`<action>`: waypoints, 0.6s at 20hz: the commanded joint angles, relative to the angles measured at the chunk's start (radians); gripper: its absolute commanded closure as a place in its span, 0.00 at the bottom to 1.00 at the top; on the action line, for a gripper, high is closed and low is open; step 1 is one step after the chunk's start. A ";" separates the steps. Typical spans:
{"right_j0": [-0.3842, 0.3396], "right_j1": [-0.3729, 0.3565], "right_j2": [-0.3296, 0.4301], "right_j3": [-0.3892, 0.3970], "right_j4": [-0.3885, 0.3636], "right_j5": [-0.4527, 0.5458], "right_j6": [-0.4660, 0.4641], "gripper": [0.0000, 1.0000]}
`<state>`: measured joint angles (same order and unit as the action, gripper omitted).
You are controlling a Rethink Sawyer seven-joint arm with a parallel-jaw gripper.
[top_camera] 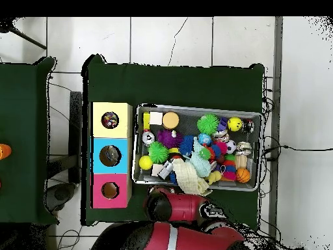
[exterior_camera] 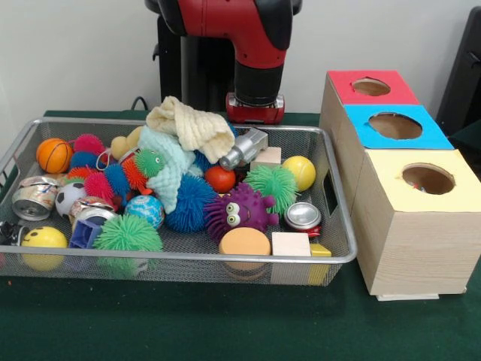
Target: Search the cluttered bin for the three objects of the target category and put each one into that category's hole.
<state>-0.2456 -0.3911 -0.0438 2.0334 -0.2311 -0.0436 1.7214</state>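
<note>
The cluttered bin (exterior_camera: 188, 258) is a silver wire-mesh tray full of toys, and it also shows in the overhead view (top_camera: 260, 133). The red and black arm comes down to the bin's far rim. Its gripper (exterior_camera: 255, 113) stands just behind a cream knitted cloth (exterior_camera: 192, 124), and its state does not show. Beside the bin stand three wooden boxes with holed lids: red (exterior_camera: 346, 94), blue (exterior_camera: 368, 139) and yellow (exterior_camera: 394, 197). Something colourful lies in the yellow box's hole (top_camera: 110, 120). The tiger-striped toy is hidden or out of view. The orange basketball (exterior_camera: 54, 154) lies at one end of the bin.
In the bin lie a purple spiky monster (exterior_camera: 240, 210), green spiky balls (exterior_camera: 272, 184), a yellow ball (exterior_camera: 301, 171), crushed cans (exterior_camera: 303, 216), wooden blocks (exterior_camera: 290, 243), an orange disc (exterior_camera: 244, 242), a smiley ball (exterior_camera: 43, 239) and a grey metal piece (exterior_camera: 244, 148). The table is covered in green cloth (exterior_camera: 225, 316).
</note>
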 commanded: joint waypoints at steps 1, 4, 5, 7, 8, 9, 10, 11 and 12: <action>0.014 0.118 0.058 -0.217 0.024 -0.070 0.123 1.00; 0.026 0.119 0.047 -0.215 0.034 -0.070 0.133 1.00; 0.028 0.117 0.045 -0.218 0.024 -0.075 0.125 1.00; 0.013 0.123 0.063 -0.218 0.022 -0.069 0.124 1.00; 0.012 0.126 0.063 -0.219 0.024 -0.073 0.127 1.00; 0.015 0.126 0.059 -0.218 0.022 -0.083 0.129 1.00; 0.016 0.125 0.057 -0.218 0.022 -0.085 0.130 1.00; 0.013 0.125 0.060 -0.215 0.021 -0.087 0.130 1.00; 0.010 0.122 0.064 -0.212 0.018 -0.084 0.128 1.00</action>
<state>-0.2226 -0.3912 -0.0538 2.0276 -0.2313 -0.0430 1.7214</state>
